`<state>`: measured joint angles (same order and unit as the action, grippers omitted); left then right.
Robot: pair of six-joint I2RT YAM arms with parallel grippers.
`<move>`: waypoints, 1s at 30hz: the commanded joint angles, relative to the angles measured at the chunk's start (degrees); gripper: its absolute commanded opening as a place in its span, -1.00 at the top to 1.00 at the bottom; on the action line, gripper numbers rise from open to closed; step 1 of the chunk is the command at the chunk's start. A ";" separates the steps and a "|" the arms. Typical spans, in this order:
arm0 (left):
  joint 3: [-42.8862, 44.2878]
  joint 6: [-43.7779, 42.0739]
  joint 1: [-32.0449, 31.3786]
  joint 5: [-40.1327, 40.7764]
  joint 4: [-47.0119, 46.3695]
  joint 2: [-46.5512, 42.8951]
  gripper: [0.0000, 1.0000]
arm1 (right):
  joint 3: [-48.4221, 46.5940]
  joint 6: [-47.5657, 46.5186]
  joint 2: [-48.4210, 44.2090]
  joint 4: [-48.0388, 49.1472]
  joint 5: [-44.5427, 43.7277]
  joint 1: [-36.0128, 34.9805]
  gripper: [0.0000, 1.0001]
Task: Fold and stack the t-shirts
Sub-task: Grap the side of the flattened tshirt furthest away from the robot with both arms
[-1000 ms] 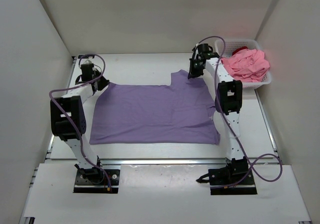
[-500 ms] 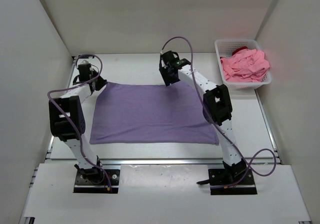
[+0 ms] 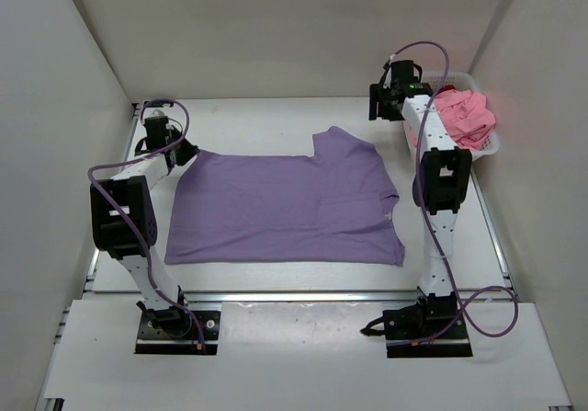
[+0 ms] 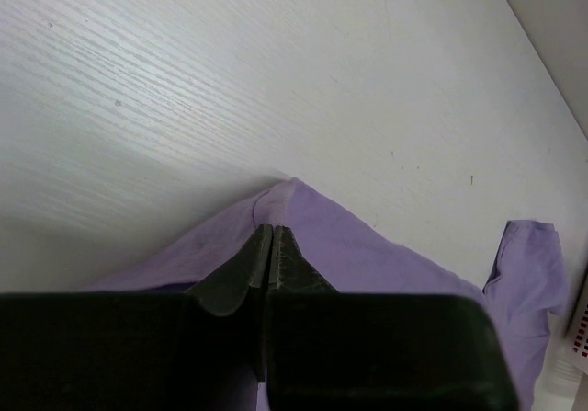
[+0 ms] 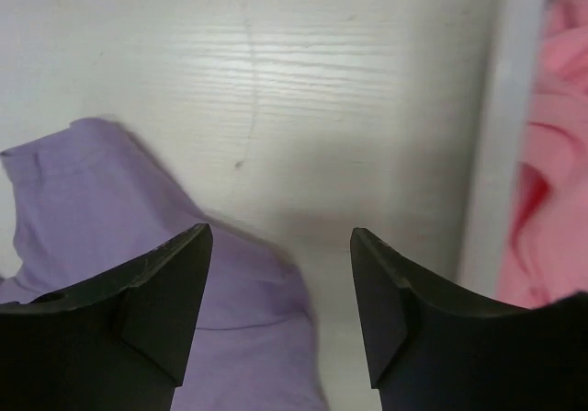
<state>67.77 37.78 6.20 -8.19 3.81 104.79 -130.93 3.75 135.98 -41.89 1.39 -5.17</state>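
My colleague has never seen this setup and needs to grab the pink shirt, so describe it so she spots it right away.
Find the white table and look to its far right corner, where a white plastic basket sits. The pink shirt is the crumpled heap filling it, unlike the purple shirt, which lies spread flat mid-table.

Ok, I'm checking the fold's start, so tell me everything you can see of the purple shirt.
The purple shirt is plain soft lavender fabric, spread nearly flat on the table, mildly wrinkled. One short sleeve sticks out at the far right; the right edge is rumpled. The left gripper is shut on its far left corner. The right gripper hangs open near that sleeve, not touching it.
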 commanded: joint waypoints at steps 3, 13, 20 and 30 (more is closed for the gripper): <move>1.58 -0.07 0.30 -0.52 -1.00 -1.35 1.00 | 1.47 0.99 3.50 -0.92 12.66 -4.06 -0.18; 0.00 0.01 -0.13 -0.52 -1.88 -1.96 1.00 | 3.41 0.21 4.47 0.58 17.24 -4.85 -0.10; -0.26 -0.16 -0.31 -0.43 -1.97 -1.70 1.00 | 3.58 0.56 2.28 -0.65 10.32 -7.39 0.97; -1.50 1.33 0.04 -2.18 -2.85 -2.31 1.00 | 12.97 1.96 -6.69 -8.65 -8.68 -23.38 1.00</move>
<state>67.07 38.37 6.15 -8.71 2.07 104.79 -119.87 4.49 134.52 -46.81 -2.24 -24.71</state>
